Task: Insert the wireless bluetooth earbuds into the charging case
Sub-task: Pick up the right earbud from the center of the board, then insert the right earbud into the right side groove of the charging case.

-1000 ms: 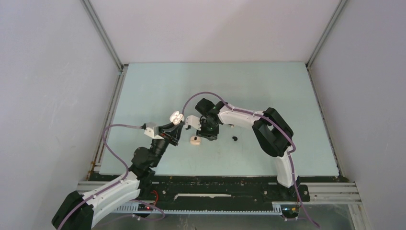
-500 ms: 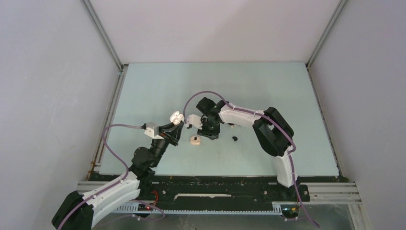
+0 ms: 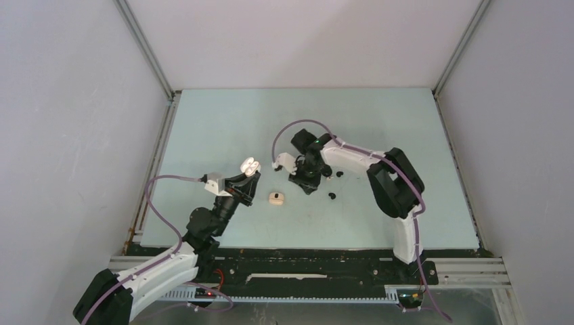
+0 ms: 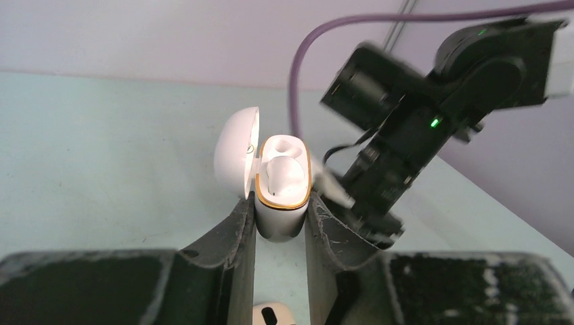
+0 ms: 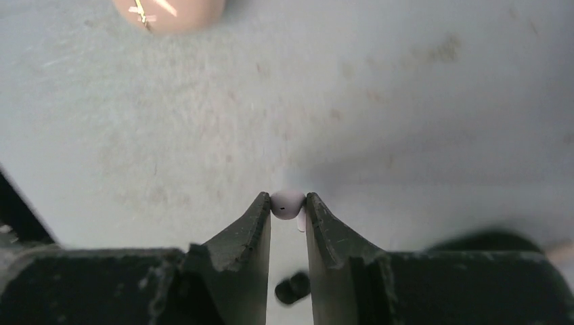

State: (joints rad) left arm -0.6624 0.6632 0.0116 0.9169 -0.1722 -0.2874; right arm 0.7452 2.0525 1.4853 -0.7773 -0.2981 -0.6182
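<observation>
My left gripper point(image 4: 281, 210) is shut on a white charging case point(image 4: 282, 183) with a gold rim and holds it upright above the table, lid point(image 4: 235, 159) swung open to the left. It also shows in the top view point(image 3: 250, 164). My right gripper point(image 5: 288, 206) is shut on a tiny white earbud point(image 5: 288, 203) at its fingertips, above the table. In the top view the right gripper point(image 3: 306, 183) is to the right of the case and apart from it. A black earbud point(image 5: 292, 288) lies below the right fingers. Two black earbuds point(image 3: 332, 196) point(image 3: 339, 173) lie on the mat.
A closed beige case point(image 3: 276, 198) lies on the pale green mat between the two grippers; it also shows in the right wrist view point(image 5: 169, 10) and the left wrist view point(image 4: 274, 315). The right arm point(image 4: 420, 128) looms close behind the held case. Grey walls enclose the table.
My right gripper has moved to the right, away from the open case, with the white earbud in it. A second black earbud now shows behind it. The left gripper has not moved.
</observation>
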